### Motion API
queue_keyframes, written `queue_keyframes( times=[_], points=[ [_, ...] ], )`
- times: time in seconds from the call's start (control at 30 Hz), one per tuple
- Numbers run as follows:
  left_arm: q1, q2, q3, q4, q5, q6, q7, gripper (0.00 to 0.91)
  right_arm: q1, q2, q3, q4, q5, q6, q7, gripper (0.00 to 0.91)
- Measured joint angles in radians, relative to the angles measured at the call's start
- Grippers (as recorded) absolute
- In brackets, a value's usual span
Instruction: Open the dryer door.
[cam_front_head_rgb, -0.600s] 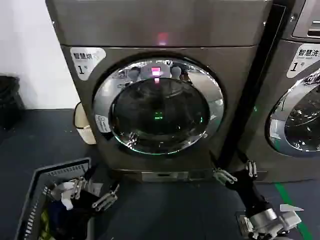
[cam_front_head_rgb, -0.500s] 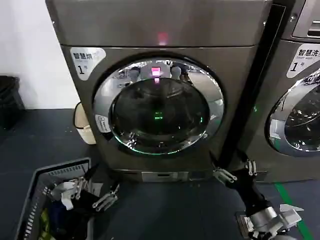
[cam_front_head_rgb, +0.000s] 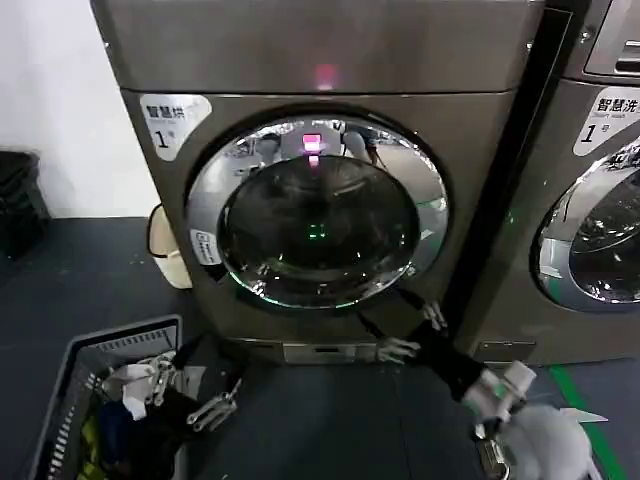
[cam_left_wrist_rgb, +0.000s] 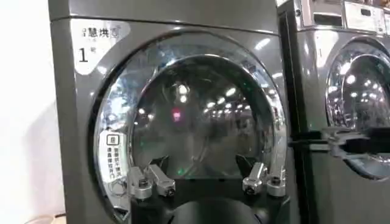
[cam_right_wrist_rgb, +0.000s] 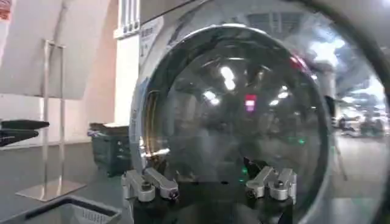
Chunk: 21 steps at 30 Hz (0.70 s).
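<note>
The grey dryer (cam_front_head_rgb: 320, 60) faces me, and its round chrome-rimmed glass door (cam_front_head_rgb: 318, 210) is shut. My right gripper (cam_front_head_rgb: 415, 332) is open, low in front of the door's lower right rim, not touching it. In the right wrist view the door (cam_right_wrist_rgb: 237, 115) looms close ahead of that open gripper (cam_right_wrist_rgb: 210, 179). My left gripper (cam_front_head_rgb: 188, 392) hangs open above the laundry basket, well short of the dryer. From the left wrist view, this gripper (cam_left_wrist_rgb: 204, 176) holds nothing, the door (cam_left_wrist_rgb: 192, 115) stands ahead, and the right arm's gripper (cam_left_wrist_rgb: 347, 140) reaches in from the side.
A grey laundry basket (cam_front_head_rgb: 125, 335) with clothes sits on the dark floor at front left. A second machine (cam_front_head_rgb: 590, 200) stands right beside the dryer. A cream-coloured object (cam_front_head_rgb: 165, 250) leans by the dryer's left side, with a black bin (cam_front_head_rgb: 15, 200) farther left.
My right gripper has swung left and up, from the gap between the two machines to the door's lower right rim. The left gripper has barely moved.
</note>
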Motion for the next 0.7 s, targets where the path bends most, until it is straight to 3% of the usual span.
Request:
queue_keyframes(
  times=[0.33,0.7],
  points=[
    [0.004,-0.008,-0.004,-0.008,0.005,0.007,0.004,0.907,0.226,0.058,-0.21,-0.154,-0.01,-0.02,0.017,0.907],
    [0.015,-0.008,-0.026,-0.032,0.013,0.011,0.008,0.907,0.337,0.172,-0.33,-0.255,-0.063,-0.045,0.04,0.907]
  ],
)
